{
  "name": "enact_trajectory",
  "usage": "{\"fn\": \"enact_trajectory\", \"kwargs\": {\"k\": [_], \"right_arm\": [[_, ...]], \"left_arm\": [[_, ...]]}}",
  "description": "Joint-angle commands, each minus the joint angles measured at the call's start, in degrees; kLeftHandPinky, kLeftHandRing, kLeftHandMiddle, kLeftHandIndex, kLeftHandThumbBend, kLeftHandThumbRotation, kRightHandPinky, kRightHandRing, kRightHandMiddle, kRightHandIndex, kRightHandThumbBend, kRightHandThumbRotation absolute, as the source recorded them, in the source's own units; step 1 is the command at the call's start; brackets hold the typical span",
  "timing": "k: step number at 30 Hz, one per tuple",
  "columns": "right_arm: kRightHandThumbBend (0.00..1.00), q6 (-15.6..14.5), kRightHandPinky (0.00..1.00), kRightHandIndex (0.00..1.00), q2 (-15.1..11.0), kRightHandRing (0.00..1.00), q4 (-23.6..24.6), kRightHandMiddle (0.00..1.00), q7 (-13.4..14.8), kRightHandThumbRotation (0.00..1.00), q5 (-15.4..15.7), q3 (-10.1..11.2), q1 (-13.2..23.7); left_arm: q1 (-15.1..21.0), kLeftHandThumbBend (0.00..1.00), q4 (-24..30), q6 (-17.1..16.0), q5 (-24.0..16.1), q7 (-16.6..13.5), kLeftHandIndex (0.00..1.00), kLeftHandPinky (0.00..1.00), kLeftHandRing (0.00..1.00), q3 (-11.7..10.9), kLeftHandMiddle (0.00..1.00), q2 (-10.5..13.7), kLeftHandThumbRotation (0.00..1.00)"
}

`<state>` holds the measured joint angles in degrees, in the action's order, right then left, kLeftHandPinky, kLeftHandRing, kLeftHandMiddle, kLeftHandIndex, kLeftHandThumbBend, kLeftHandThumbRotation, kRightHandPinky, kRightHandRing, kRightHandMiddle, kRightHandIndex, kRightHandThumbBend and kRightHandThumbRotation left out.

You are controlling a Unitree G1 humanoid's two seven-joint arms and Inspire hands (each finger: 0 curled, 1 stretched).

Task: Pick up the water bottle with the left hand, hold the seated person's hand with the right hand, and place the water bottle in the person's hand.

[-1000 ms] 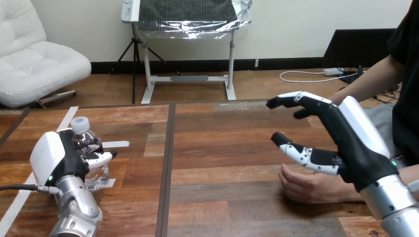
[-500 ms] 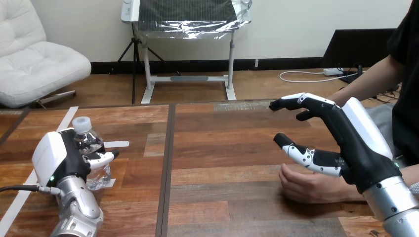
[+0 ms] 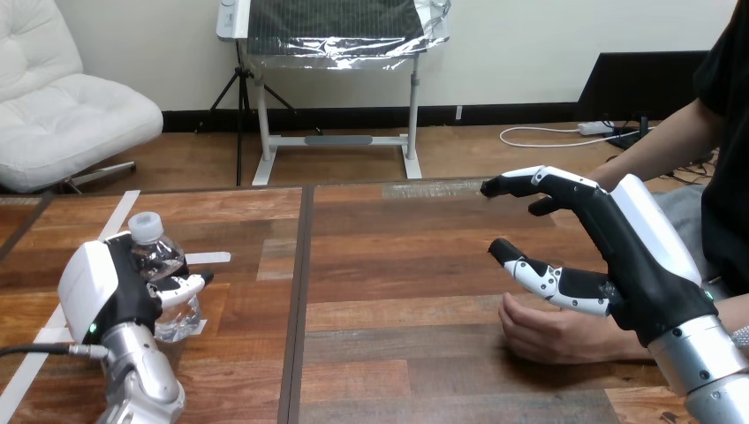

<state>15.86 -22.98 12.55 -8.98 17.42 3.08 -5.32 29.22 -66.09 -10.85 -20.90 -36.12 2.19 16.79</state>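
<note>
A clear water bottle [image 3: 157,256] with a white cap stands at the table's left, near white tape marks. My left hand [image 3: 110,287] is wrapped round it, thumb curled across its front. My right hand [image 3: 618,243] hovers at the right with fingers gently bent and thumb spread, open. The person's hand [image 3: 548,331] rests on the table just below my right hand's thumb, loosely curled, partly hidden behind my wrist. I see a gap between that hand and my thumb.
The wooden table [image 3: 397,265] has a dark seam running down its middle. White tape strips [image 3: 208,258] lie by the bottle. The person's forearm reaches in from the right edge.
My left hand with the bottle has shifted slightly right. My right hand has edged a little to the right. The person's hand has stayed still.
</note>
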Motion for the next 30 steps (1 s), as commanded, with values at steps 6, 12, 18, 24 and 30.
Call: {"fn": "enact_trajectory", "kwargs": {"k": [6,12,18,24,30], "right_arm": [[0.45,1.68,0.7,0.7,-0.53,0.78,1.28,0.75,0.43,0.0,-0.83,0.81,2.64],[0.45,1.47,0.69,0.7,-0.46,0.78,1.19,0.75,0.28,0.0,-0.96,0.79,2.82],[0.45,-0.07,0.71,0.71,-0.26,0.79,1.79,0.76,0.05,0.0,-0.91,0.78,2.81],[0.44,-0.82,0.72,0.71,-0.16,0.8,1.87,0.77,0.12,0.03,-0.91,0.74,2.96],[0.44,-0.37,0.73,0.72,-0.02,0.8,1.46,0.77,0.63,0.06,-0.7,0.64,3.27]], "left_arm": [[0.42,0.68,2.2,-4.97,1.71,-0.39,0.52,0.41,0.45,-0.24,0.49,-0.93,0.0],[-0.39,0.68,4.14,-7.46,3.39,-0.69,0.51,0.4,0.44,-1.16,0.48,-1.88,0.0],[-2.2,0.68,7.94,-12.05,6.19,0.77,0.5,0.38,0.43,-2.44,0.47,-3.09,0.0],[-4.27,0.66,13.07,-15.02,8.91,3.95,0.5,0.38,0.42,-3.38,0.47,-4.18,0.0],[-6.68,0.64,19.21,-16.65,9.81,6.26,0.5,0.39,0.42,-3.42,0.46,-4.84,0.0]]}}
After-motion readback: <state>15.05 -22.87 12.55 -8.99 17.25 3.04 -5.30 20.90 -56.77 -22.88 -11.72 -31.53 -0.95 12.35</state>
